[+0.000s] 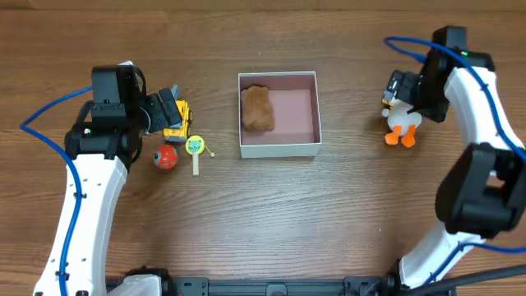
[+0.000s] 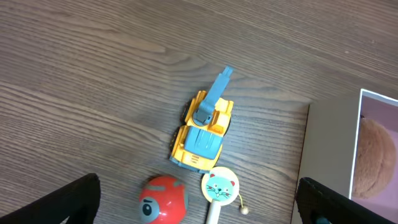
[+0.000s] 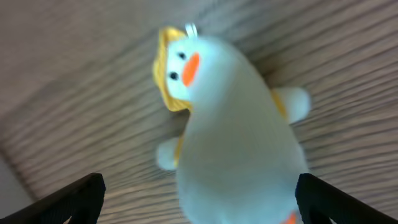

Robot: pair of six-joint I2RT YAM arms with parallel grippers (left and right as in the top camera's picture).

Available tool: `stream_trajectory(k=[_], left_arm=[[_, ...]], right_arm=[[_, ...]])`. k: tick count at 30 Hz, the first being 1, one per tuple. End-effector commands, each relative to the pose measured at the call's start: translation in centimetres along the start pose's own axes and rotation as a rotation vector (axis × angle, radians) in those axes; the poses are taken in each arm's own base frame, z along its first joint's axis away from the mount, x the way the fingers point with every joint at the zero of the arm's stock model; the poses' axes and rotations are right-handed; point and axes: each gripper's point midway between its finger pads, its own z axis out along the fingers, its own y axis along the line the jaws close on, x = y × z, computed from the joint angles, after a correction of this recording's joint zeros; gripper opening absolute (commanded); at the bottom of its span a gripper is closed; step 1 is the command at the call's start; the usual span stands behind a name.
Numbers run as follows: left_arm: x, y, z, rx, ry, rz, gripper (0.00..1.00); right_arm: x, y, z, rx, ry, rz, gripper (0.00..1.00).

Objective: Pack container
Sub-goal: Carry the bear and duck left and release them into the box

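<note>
The left pincer (image 1: 168, 111) hangs wide open and holds nothing. In its wrist view its two dark fingers (image 2: 68, 199) sit at the lower corners, well apart. Under it on the tabletop (image 1: 345, 222) stands a yellow digger (image 2: 202, 134) with a blue arm pointing far and right. Just near of the digger lie a red ball (image 2: 163, 199) and a cat-face rattle (image 2: 219, 185) on a pale stick, side by side, the ball on the left. A strip of bare wood runs between the rattle and the left wall of the container (image 2: 329, 155).

The right pincer (image 1: 403, 89) is also spread wide, straddling a white duck plush (image 3: 236, 124) with an orange beak and yellow cap. That view is blurred, so I cannot tell whether either finger touches the plush. From overhead the duck plush (image 1: 403, 127) lies at the far right, well apart from the container, with open wood between them.

The container (image 1: 279, 149) sits mid-tabletop, slightly far of centre, with room on all four sides. Inside, a brown plush (image 1: 257, 108) lies against the left wall. The right half of the pink floor is bare.
</note>
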Motion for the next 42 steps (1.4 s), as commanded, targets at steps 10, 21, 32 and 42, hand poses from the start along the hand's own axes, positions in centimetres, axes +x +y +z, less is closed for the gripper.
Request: stream_trajectory(k=[10, 21, 32, 42], left_arm=[[-1.2, 0.0, -0.5, -0.006, -0.030, 0.015, 1.00], [-1.2, 0.0, -0.5, -0.005, -0.030, 0.015, 1.00], [-1.2, 0.0, -0.5, -0.005, -0.030, 0.015, 1.00], [-1.2, 0.0, -0.5, -0.006, -0.030, 0.015, 1.00]], right_arm=[[2.3, -2.2, 3.4, 0.109, 0.133, 0.039, 0.04], [8.8, 17.7, -17.8, -0.346, -0.188, -0.392, 0.04], [10.7, 22.4, -1.8, -0.123, -0.066, -0.414, 0.06], [8.3, 23.3, -4.4, -0.113, -0.185, -0.487, 0.72]])
